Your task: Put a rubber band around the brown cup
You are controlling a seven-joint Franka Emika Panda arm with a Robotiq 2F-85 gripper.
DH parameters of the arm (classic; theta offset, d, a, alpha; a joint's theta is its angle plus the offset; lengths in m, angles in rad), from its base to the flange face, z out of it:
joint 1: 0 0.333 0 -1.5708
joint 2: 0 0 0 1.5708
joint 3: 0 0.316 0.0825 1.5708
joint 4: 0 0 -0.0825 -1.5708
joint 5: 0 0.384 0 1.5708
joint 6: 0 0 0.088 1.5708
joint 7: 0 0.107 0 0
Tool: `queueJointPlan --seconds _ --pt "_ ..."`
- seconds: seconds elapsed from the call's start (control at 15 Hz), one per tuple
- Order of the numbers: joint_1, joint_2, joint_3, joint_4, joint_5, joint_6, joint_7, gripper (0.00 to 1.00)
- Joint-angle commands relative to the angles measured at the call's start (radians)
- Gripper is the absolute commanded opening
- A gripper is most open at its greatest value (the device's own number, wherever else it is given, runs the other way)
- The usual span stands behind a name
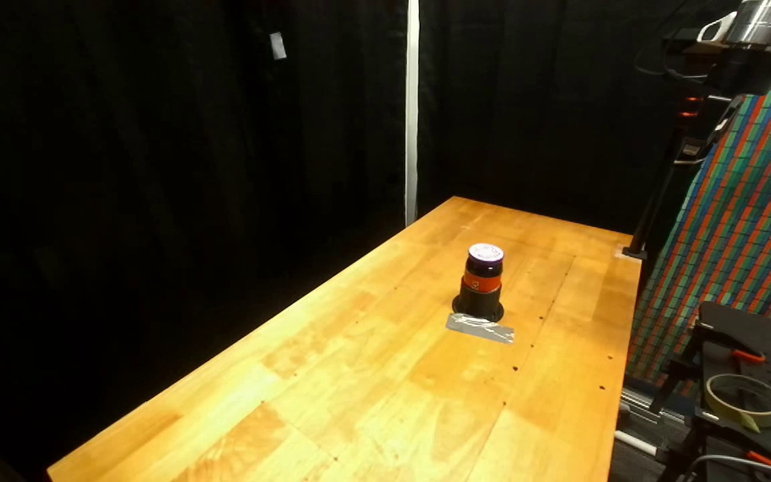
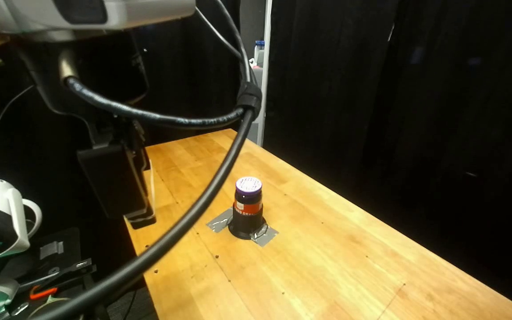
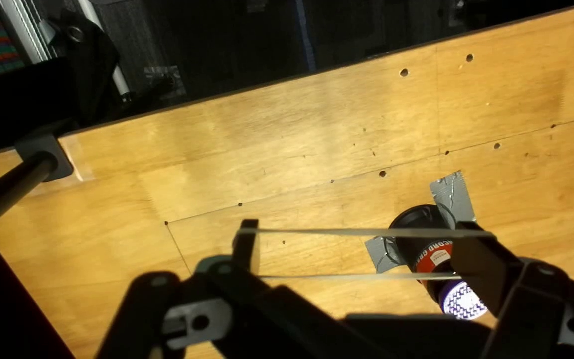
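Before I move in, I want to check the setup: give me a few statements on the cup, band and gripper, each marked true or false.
1. The cup stands upright. True.
2. The band is stretched across the gripper. True.
3. The gripper is shut. False: it is open.
4. There is gray tape at the cup's base. True.
5. The band is around the cup. False: an exterior view shows it up at the gripper, apart from the cup.

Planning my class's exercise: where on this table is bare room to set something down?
In an exterior view, bare table runs from the grey tape to the foreground, and from the brown cup to the pole. Crowded: around the cup's taped base.
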Motion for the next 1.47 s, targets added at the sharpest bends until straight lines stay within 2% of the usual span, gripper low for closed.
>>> queueJointPlan --seconds 0.0,0.53,0.93,1.2,1.4 --pt "-0.008 0.001 0.007 0.002 0.007 -0.003 -0.005 1.00" --pt "-0.008 0.001 0.007 0.002 0.007 -0.003 -0.005 1.00" --pt "0.139 0.320 0.139 0.150 0.088 0.083 0.070 1.00" --pt "0.165 0.553 0.239 0.258 0.095 0.286 0.211 1.00" --pt "0.165 0.733 0.280 0.377 0.051 0.359 0.296 1.00"
